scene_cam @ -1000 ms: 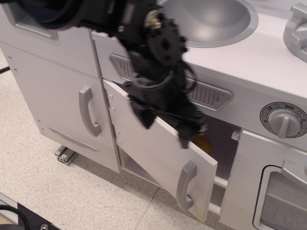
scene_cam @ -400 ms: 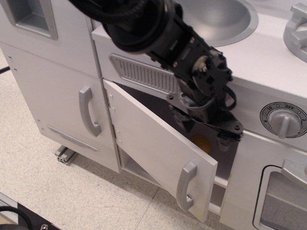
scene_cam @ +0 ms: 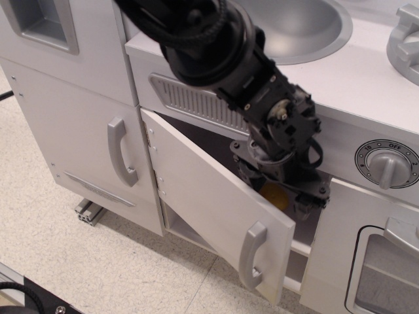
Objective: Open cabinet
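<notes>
Speckled pale floor tiles (scene_cam: 85, 261) run under a white toy kitchen with a grey sink bowl (scene_cam: 294, 26) on top and a timer dial (scene_cam: 387, 163) at right. Low in the middle, the cabinet (scene_cam: 216, 203) stands partly open, its door swung out on left-side hinges, grey bar handle (scene_cam: 252, 255) near its free edge. The black end effector (scene_cam: 298, 196) reaches into the gap behind the door's top edge; whether it is wide or narrow cannot be told. A yellow object (scene_cam: 275, 195) shows inside, just beside it.
</notes>
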You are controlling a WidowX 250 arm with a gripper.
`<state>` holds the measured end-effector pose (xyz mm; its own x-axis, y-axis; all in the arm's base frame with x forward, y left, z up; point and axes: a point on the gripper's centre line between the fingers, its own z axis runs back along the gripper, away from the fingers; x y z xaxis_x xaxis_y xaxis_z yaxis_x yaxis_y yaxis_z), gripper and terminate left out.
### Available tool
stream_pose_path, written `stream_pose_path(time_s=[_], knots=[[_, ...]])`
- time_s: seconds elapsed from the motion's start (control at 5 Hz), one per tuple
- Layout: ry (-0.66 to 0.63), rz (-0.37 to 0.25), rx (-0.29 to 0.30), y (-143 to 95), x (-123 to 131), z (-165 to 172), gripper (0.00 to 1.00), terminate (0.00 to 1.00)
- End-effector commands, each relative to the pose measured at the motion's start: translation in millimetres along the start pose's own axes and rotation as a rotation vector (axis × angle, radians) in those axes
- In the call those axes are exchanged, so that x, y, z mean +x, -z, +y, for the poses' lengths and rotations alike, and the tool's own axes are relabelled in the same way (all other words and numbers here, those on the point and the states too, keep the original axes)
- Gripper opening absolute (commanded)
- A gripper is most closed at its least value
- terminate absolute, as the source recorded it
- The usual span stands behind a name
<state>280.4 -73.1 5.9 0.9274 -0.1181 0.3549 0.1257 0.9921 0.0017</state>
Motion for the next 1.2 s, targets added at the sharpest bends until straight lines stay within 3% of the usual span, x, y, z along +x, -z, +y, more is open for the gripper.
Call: stream_pose_path(time_s=[0.0,0.2,0.4,0.6,1.0], knots=[[0.002,0.039,0.065,-4.1,-30.1,38.7,1.00,0.00],[0.001,0.071,0.106,-7.9,-50.8,72.6,1.00,0.00],[0.010,0.063,0.148,-12.5,-64.5,102.5,1.00,0.00],[-0.012,0.079,0.152,-19.1,-69.7,127.6,1.00,0.00],[-0.012,0.079,0.152,-19.1,-69.7,127.6,1.00,0.00]])
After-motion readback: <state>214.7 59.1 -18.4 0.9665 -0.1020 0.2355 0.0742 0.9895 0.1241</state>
